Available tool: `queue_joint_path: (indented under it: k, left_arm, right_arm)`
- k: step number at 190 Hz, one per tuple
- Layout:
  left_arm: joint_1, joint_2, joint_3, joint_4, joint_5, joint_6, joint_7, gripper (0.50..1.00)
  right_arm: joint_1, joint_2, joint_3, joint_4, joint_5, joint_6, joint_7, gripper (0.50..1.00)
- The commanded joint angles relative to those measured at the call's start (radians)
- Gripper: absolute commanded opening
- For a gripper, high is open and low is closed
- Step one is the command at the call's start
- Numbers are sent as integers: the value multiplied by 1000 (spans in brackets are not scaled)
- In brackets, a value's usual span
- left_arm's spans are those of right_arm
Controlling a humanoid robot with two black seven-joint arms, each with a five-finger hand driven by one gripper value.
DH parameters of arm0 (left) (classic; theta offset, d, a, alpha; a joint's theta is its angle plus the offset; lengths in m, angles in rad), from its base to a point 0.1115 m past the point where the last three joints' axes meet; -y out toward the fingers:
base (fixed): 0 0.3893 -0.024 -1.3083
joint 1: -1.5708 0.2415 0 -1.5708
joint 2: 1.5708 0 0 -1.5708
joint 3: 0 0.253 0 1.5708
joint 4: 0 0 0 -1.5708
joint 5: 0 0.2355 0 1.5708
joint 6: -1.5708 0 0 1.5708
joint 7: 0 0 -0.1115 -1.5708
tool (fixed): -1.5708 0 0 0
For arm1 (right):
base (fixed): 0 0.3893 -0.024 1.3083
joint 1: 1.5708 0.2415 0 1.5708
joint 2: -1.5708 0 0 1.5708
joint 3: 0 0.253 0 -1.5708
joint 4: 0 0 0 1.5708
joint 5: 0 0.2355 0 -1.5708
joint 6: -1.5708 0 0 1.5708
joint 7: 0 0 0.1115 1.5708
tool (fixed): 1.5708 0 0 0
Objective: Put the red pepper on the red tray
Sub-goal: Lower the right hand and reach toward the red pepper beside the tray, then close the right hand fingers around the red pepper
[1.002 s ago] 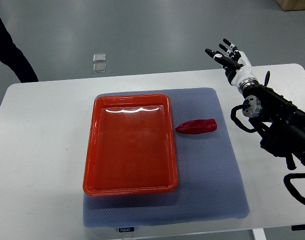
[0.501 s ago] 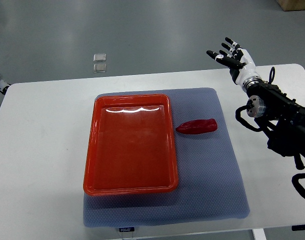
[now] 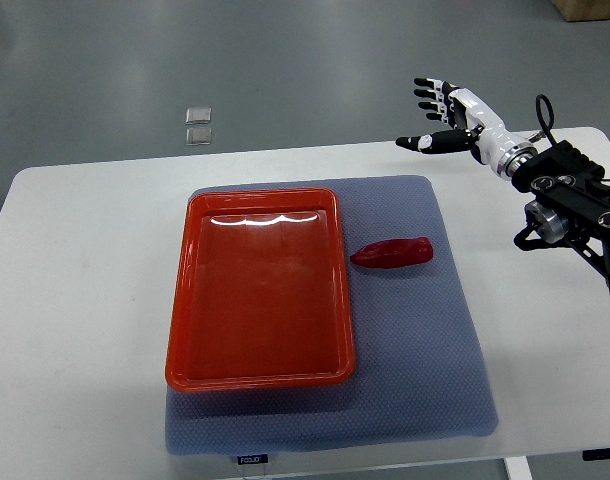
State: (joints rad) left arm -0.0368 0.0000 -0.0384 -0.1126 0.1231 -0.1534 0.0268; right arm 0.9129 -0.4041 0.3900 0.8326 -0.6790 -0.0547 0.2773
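White table point(image 3: 85, 300), smooth, bottom edge cut off. Grey textured mat point(image 3: 425, 370) on it. Glossy rectangular red tray point(image 3: 185, 300), rounded corners, empty. Right hand point(image 3: 447, 110) above table's far edge, fingers spread, holding nothing. Tapered red pepper point(image 3: 392, 252) on mat just right of tray.

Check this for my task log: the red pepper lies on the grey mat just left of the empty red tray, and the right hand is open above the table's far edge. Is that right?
Not quite. The top view shows the red pepper on the grey mat just right of the empty red tray, not left. The right hand is indeed open above the table's far edge.
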Motion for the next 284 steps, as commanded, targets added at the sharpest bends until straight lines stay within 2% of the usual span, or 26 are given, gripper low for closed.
queue_joint_path:
  k: [1, 48, 63, 145, 169, 195, 284]
  left_arm:
    - [0, 0, 0, -1, 1, 0, -1, 1000]
    - [0, 0, 0, -1, 1, 0, 1, 1000]
    - [0, 0, 0, -1, 0, 0, 1, 1000]
    - [0, 0, -1, -1, 1, 0, -1, 1000]
    - [0, 0, -1, -1, 1, 0, 1, 1000]
    - [0, 0, -1, -1, 0, 0, -1, 1000]
    - [0, 0, -1, 1, 0, 0, -1, 1000]
  right_arm:
    - [40, -56, -85, 52, -59, 29, -3, 921]
    - [118, -96, -258, 112, -192, 79, -4, 921]
    - [136, -91, -306, 125, -243, 84, -29, 921]
    - [205, -128, -424, 175, -487, 197, -55, 921]
    - [210, -124, -427, 177, -559, 199, -59, 921]
    - [210, -114, -445, 180, -582, 202, -110, 919]
    - [199, -44, -447, 186, -596, 194, -109, 909]
